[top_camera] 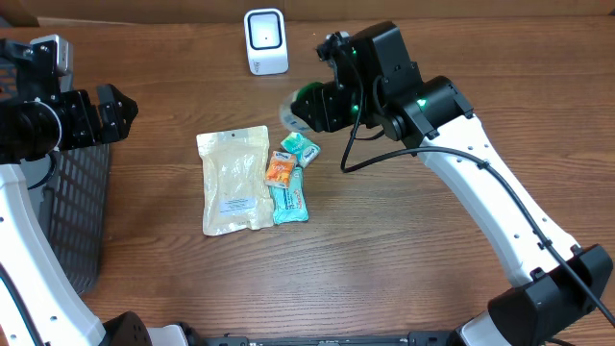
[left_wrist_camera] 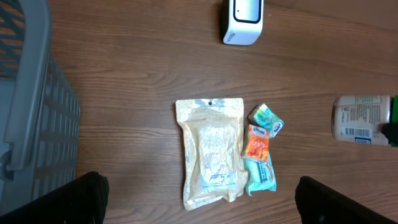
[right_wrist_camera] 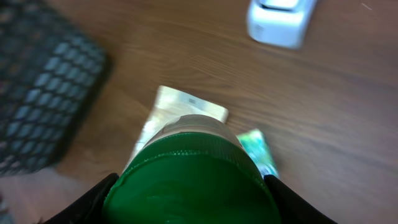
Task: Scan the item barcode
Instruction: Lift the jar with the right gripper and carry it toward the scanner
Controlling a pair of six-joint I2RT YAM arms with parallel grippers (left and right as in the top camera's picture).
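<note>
My right gripper is shut on a white bottle with a green cap, holding it on its side above the table, in front of and to the right of the white scanner. In the right wrist view the cap fills the space between the two fingers. The left wrist view shows the bottle's printed label at the right edge. The scanner stands at the back of the table. My left gripper hangs wide open at the far left, with nothing between its fingers.
A beige pouch lies flat mid-table. Beside it on the right lie a small teal packet, an orange packet and a long teal packet. A dark mesh basket stands at the left edge under the left arm.
</note>
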